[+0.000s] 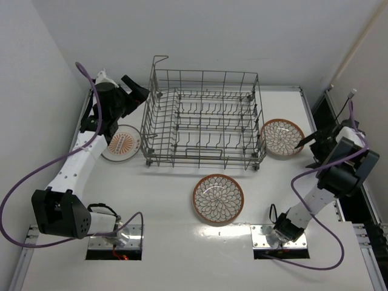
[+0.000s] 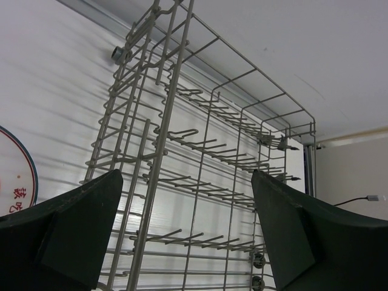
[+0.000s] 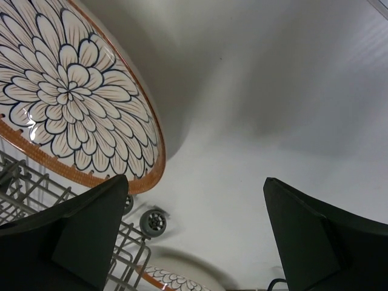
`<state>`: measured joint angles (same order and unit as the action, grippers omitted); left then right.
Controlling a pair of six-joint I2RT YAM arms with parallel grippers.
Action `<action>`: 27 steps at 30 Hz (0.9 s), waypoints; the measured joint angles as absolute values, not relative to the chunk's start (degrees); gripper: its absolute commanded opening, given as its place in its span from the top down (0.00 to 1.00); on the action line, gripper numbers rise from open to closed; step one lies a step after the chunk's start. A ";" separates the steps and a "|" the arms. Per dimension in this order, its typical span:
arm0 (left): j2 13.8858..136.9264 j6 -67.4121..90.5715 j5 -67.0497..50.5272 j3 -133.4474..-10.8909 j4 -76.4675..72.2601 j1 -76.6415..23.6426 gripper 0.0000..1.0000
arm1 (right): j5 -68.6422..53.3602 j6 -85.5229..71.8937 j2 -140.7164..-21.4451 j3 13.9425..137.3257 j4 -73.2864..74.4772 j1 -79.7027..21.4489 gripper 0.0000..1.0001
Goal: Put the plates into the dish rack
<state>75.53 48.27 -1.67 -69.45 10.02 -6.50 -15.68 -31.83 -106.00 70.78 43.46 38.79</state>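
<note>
Beside the dish rack (image 1: 203,121), left tool (image 1: 138,91) and right tool (image 1: 305,141) spread; sunburst plate (image 1: 124,144) part-hidden by left arm (image 1: 79,159).

The desk (image 1: 182,254) is a plain white, glossy surface that shows soft reflections of light along its near part. Behind the desk's far edge rises a white back wall (image 1: 242,36), and a white side wall (image 1: 30,91) stands along its left edge. A metal frame rail (image 1: 371,242) borders the desk's right edge, with a dark strip (image 1: 321,109) just beyond it farther back. Above the desk's far right corner, a pale conduit (image 1: 359,42) runs slantwise up the wall, and a small white plug (image 1: 352,93) hangs near it.
</note>
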 measured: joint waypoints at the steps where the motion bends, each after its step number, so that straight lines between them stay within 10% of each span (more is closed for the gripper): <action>1: 75.53 48.27 -1.67 -69.45 10.04 -6.50 0.14 | -15.84 -31.62 -106.45 70.81 42.94 38.63 0.10; 19: 75.50 48.27 -1.50 -68.38 10.11 -6.50 0.13 | -22.46 -29.98 -118.65 77.47 40.66 35.40 0.34; 27: 75.50 48.27 -0.80 -68.38 10.70 -6.50 0.13 | -23.53 -30.26 -122.91 81.52 40.69 33.19 0.91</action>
<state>75.50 48.27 -0.80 -68.38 10.70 -6.50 -23.53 -30.26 -122.91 81.52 40.69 33.19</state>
